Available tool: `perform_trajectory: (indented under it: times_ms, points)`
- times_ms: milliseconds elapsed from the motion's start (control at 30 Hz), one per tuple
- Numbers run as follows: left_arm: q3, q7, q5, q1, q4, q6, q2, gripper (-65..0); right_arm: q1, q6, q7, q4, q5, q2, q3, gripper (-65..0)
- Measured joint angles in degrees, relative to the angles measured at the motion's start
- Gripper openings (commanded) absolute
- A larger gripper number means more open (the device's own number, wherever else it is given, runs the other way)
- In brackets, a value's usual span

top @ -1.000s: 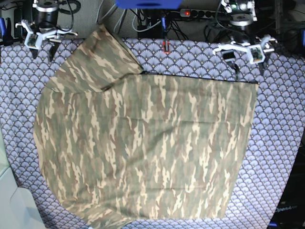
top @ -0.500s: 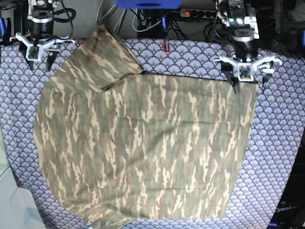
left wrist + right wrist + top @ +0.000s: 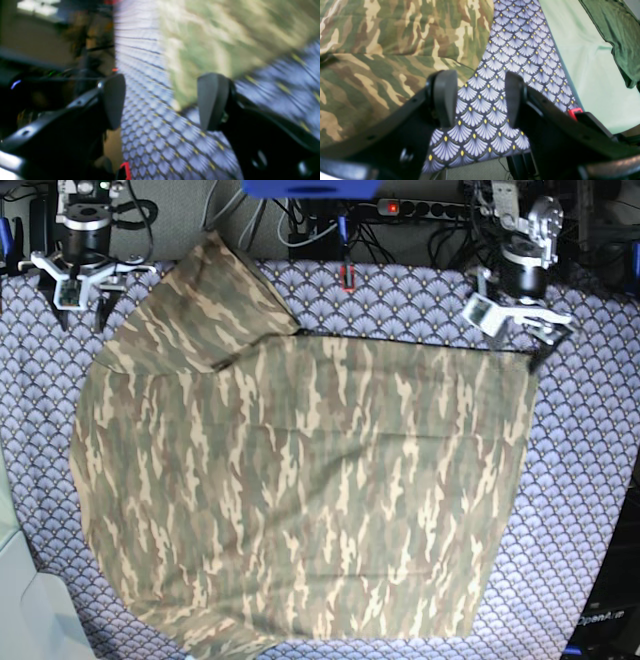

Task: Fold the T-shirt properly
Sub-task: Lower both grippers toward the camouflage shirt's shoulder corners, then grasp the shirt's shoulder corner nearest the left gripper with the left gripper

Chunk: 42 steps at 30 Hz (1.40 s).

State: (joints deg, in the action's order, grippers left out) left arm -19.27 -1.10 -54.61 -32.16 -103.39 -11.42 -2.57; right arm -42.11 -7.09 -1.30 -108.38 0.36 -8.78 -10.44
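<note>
The T-shirt (image 3: 300,490) lies spread flat on the tablecloth (image 3: 590,480). The left gripper (image 3: 517,332) hangs tilted over the shirt's far corner, jaws spread wide and holding nothing. The right gripper (image 3: 80,298) points down at the table's far edge beside the sleeve, jaws apart, empty.

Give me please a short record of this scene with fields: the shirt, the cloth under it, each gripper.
shirt: camouflage T-shirt lying spread flat, one sleeve pointing to the far edge, slanting right
surface: purple-grey fan-pattern tablecloth under the shirt
left gripper: left gripper at the shirt's far right corner, fingers apart, nothing between them
right gripper: right gripper near the sleeve, over bare tablecloth, fingers apart, holding nothing
fold: not yet begun
</note>
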Motion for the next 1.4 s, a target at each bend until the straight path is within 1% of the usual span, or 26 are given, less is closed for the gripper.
perform_trajectory:
  times_ms: [33,133,167,233,400,500,567,600,633,667,733,800,867,1000,1067,1167,1400]
  points:
    - [0.09,-0.61,-1.86,0.0,0.66,-0.63,0.2,-21.5,-0.02,0.0,-0.02,0.0,0.0,0.07,0.0,-36.7]
    - [0.52,-0.59,-8.57,0.63,4.52,-0.74,0.17,-21.5,-0.02,0.0,0.0,0.0,0.0,0.02,0.0,-36.7]
    - [0.81,-0.44,-10.69,0.76,6.36,-0.61,0.17,-21.5,0.0,0.02,-0.02,0.0,0.0,0.0,0.0,-36.7]
    - [1.03,-1.68,-12.9,1.01,8.26,0.17,0.33,-21.5,-0.02,0.02,-0.02,0.0,0.0,0.07,0.0,-36.7]
    - [0.26,-1.95,-12.9,2.6,9.11,-0.04,0.02,-21.5,-0.13,0.02,-0.07,0.04,0.0,0.04,0.0,-36.7]
    - [-2.8,-1.92,-12.87,2.64,9.14,-0.39,0.17,-21.5,-0.2,0.0,0.2,0.04,0.0,0.07,0.0,-36.7]
    - [-4.22,-1.03,-12.94,2.82,9.11,-0.72,-0.33,-21.5,-0.13,0.0,-0.17,0.07,0.0,0.09,0.0,-36.7]
    - [-5.22,-1.53,-13.05,2.89,9.11,-0.9,-0.33,-21.5,-0.11,0.0,-0.11,0.07,0.0,0.09,0.0,-36.7]
    - [-6.49,-3.32,-13.22,3.17,9.11,-0.92,-0.2,-21.5,-0.13,0.0,-0.04,0.07,0.0,0.09,0.0,-36.7]
    - [-8.24,-5.95,-13.05,3.5,9.11,-1.73,-0.04,-21.5,-0.13,0.0,-0.02,0.09,0.0,0.11,0.0,-36.7]
    - [-11.21,-8.24,-12.72,4.22,9.27,-1.62,0.17,-21.5,-0.13,0.02,-0.04,0.09,0.0,0.09,0.0,-36.7]
    - [-12.85,-8.17,-12.87,5.62,9.66,-1.81,0.24,-21.5,-0.13,0.02,-0.02,0.11,0.0,0.09,0.0,-36.7]
    - [-13.4,-8.15,-12.9,7.69,11.26,-1.42,0.85,-21.5,-0.2,0.0,-0.04,0.11,0.0,0.11,0.02,-36.7]
    - [-12.98,-9.01,-17.64,8.66,13.73,-1.88,1.2,-21.5,-0.15,0.02,0.0,0.09,0.0,0.22,0.11,-36.7]
    - [-13.25,-9.22,-18.51,9.64,15.19,-0.94,1.16,-21.5,-0.44,0.02,-0.02,0.09,0.0,0.22,0.11,-36.7]
    - [-13.25,-9.16,-20.52,11.98,16.79,-0.76,1.16,-21.5,-0.61,0.02,-0.2,0.09,0.0,0.24,0.04,-36.7]
    - [-13.27,-9.2,-20.92,14.16,18.56,-0.37,1.14,-21.5,-0.61,0.0,-0.2,0.09,0.0,0.28,0.04,-36.7]
